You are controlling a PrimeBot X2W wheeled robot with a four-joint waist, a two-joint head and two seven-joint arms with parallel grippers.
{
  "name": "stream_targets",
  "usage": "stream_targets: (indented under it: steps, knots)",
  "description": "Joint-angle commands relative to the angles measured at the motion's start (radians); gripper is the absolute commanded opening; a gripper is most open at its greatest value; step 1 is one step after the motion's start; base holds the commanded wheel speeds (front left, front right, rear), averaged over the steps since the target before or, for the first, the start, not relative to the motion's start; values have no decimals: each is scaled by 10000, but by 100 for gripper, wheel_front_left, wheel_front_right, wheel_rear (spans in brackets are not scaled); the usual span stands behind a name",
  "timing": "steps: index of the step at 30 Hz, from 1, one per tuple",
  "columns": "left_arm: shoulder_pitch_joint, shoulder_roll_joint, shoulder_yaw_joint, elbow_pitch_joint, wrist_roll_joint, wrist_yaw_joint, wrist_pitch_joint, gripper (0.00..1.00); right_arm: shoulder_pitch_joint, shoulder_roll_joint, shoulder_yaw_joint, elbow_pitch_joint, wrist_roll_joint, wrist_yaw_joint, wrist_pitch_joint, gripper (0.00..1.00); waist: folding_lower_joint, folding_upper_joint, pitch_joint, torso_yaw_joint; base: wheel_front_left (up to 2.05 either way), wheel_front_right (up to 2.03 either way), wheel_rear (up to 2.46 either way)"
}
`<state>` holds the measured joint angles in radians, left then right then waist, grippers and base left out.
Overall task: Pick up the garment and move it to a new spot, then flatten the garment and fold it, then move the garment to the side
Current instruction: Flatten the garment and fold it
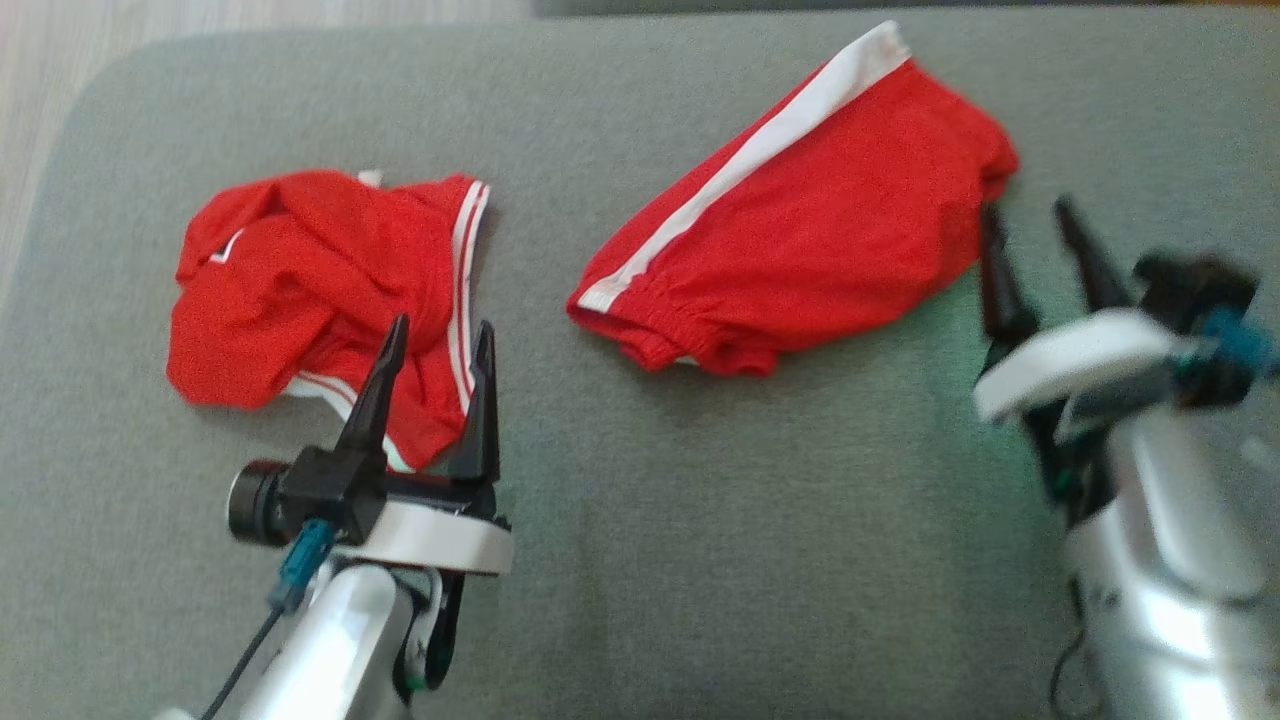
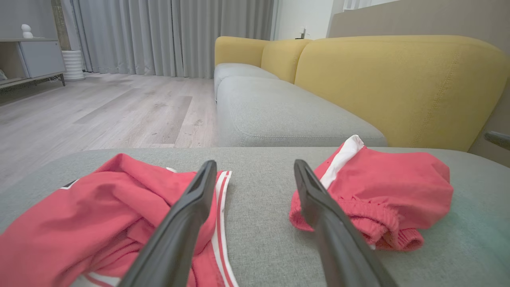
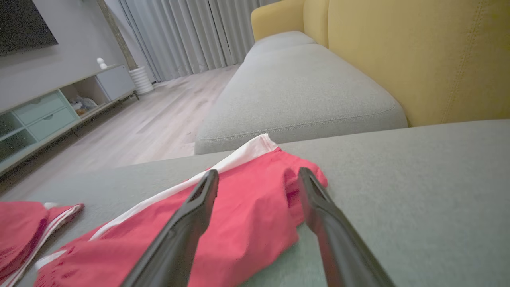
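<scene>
- A crumpled garment (image 1: 300, 290), red with white stripes, is seen bunched on the left part of the grey cushion (image 1: 640, 560). Red shorts (image 1: 800, 230) with a white side band are laid flatter to its right, well apart from it.
- The left gripper (image 1: 440, 335) is held over the crumpled garment's near right edge, with its jaws spread wide and nothing gripped.
- The right gripper (image 1: 1030, 215) is placed just beside the shorts' right end, likewise wide open and empty.
- The fabric is judged thin, light and limp. It can be expected to sag and drape when lifted, and to slip a little in a smooth grip.
- A hold is best taken on the striped hem, where the cloth is doubled. A pinch on a loose fold is likely to lift one layer only.
- Two holds spread along one edge are advised for flattening.
</scene>
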<state>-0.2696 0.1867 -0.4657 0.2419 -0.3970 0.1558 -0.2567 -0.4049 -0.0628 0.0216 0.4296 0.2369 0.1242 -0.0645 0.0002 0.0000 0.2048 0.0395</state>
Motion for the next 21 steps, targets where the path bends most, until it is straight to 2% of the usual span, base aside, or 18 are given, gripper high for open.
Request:
stream_targets:
  steps: [1, 7, 13, 21]
  knots:
    - [-481, 37, 451, -276, 121, -70, -51, 100, -640, -51, 45, -241, -149, 65, 214, 100, -2, 0, 439, 376, 0, 0, 0]
    - [-838, -420, 683, -108, 471, -546, -51, 100, -2772, -407, -1797, 1460, -1130, 65, 1929, 100, -2, 0, 1141, 1007, 0, 0, 0]
    - [-1027, -780, 900, 25, 780, -910, -51, 100, -4255, -837, -3357, 3512, -2727, 65, 2489, 100, -2, 0, 1558, 1571, 0, 0, 0]
    - [-1012, -1042, 1290, 125, 1080, -1215, -51, 100, -5184, -1087, -3897, 5681, -3904, 65, 2958, 100, -2, 0, 1743, 1805, 0, 0, 0]
